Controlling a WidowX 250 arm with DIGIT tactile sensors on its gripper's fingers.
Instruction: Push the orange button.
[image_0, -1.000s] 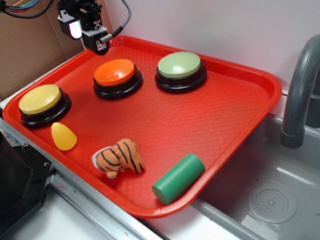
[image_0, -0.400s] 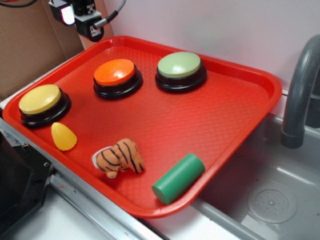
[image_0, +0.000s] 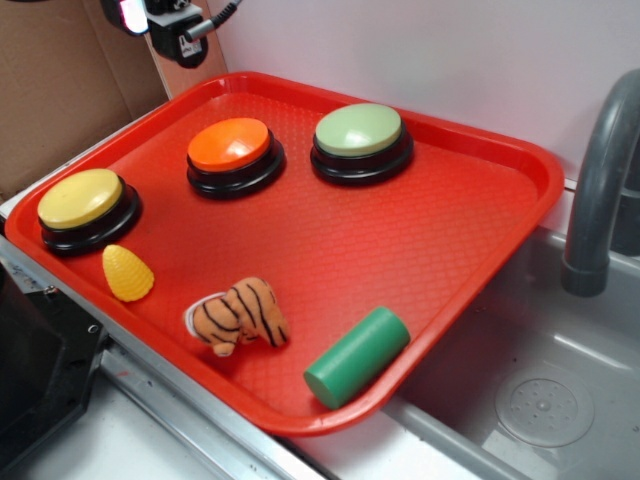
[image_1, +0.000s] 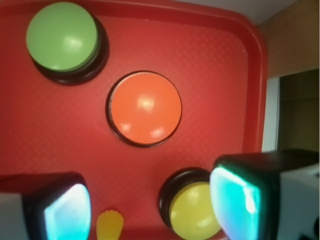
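Three round buttons sit on the red tray (image_0: 480, 240) — the orange button (image_0: 230, 146) in the middle of the far row, a pale green button (image_0: 358, 130) to its right and a yellow button (image_0: 80, 198) nearer the left rim. The end effector (image_0: 165, 20) hangs high above the tray's far left corner, well apart from everything; in the wrist view its two fingers (image_1: 235, 200) stand wide apart with nothing between them (the orange button shows beyond them). Nearer the front lie a yellow corn toy (image_0: 127, 272), a striped tiger toy (image_0: 238, 315) and a green cylinder (image_0: 357, 356). A grey sink (image_0: 540, 400) adjoins the tray.
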